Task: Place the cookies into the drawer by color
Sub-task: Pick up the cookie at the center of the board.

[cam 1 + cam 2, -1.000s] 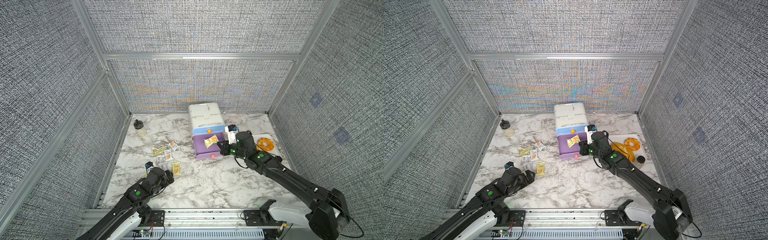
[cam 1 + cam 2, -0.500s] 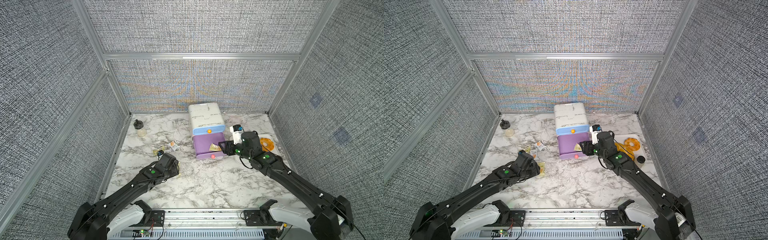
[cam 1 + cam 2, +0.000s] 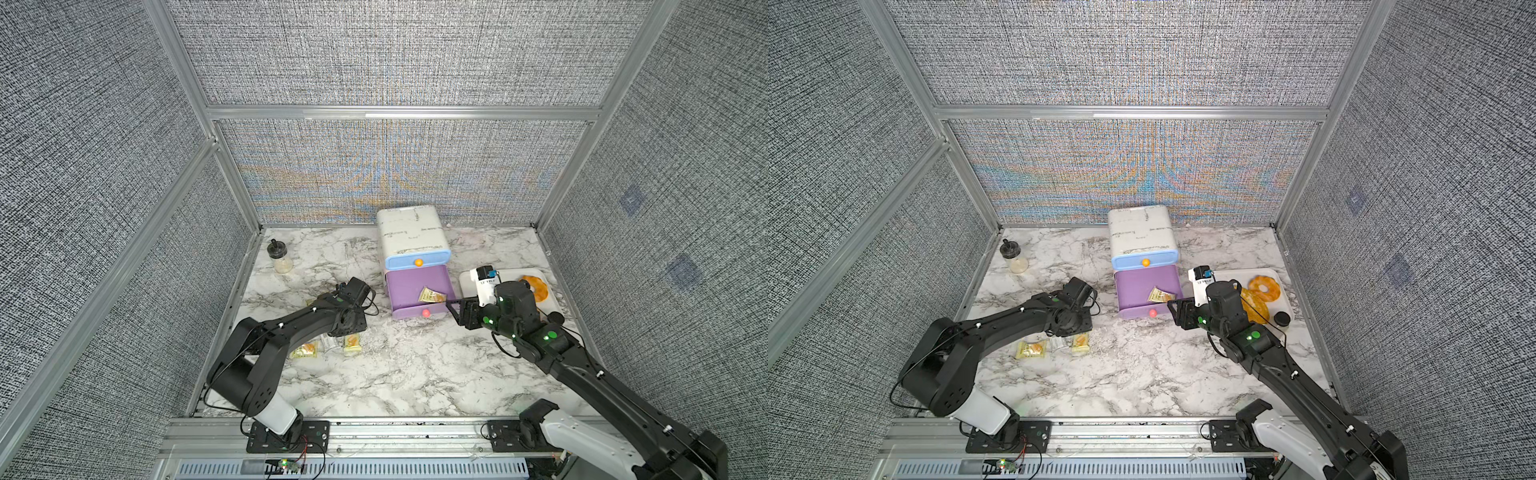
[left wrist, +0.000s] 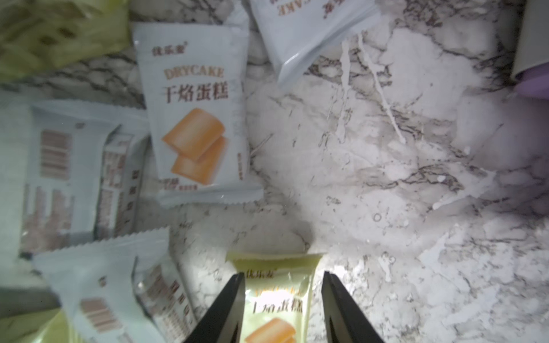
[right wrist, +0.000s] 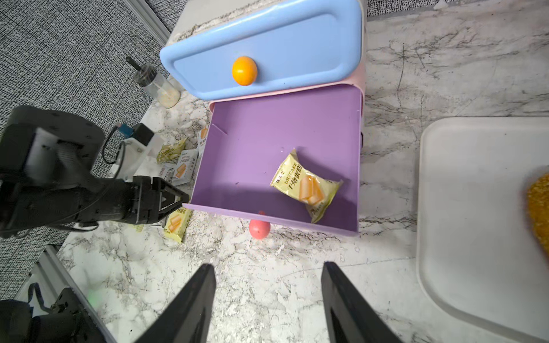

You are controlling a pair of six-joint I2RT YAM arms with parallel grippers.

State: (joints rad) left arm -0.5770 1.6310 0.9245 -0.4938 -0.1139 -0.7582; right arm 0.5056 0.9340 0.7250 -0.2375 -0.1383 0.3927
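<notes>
The drawer is a white cabinet (image 3: pixel 409 232) with its light blue top drawer (image 5: pixel 267 50) closed and a purple drawer (image 5: pixel 267 139) pulled out. One yellow-green cookie (image 3: pixel 432 296) (image 5: pixel 306 184) lies inside the purple drawer. My right gripper (image 5: pixel 267 267) (image 3: pixel 455 309) hovers open and empty over the marble just in front of that drawer. Left of the cabinet, my left gripper (image 4: pixel 282 279) (image 5: pixel 175 200) is down among loose cookies. Its jaws straddle a yellow-green packet (image 4: pixel 276 303) (image 3: pixel 352 341), one finger at its edge and a slim gap at the other. White packets (image 4: pixel 196 118) lie around it.
A small jar (image 3: pixel 280 259) stands at the back left near the wall. A white tray (image 5: pixel 475 208) right of the cabinet carries orange pastries (image 3: pixel 1264 286) and a black cap (image 3: pixel 1282 319). More cookies (image 3: pixel 305 351) lie beside the left arm.
My right gripper let go of the yellow-green cookie into the purple drawer and drew back. My left arm reached forward over the loose cookies and its jaws narrowed around a yellow-green packet.
</notes>
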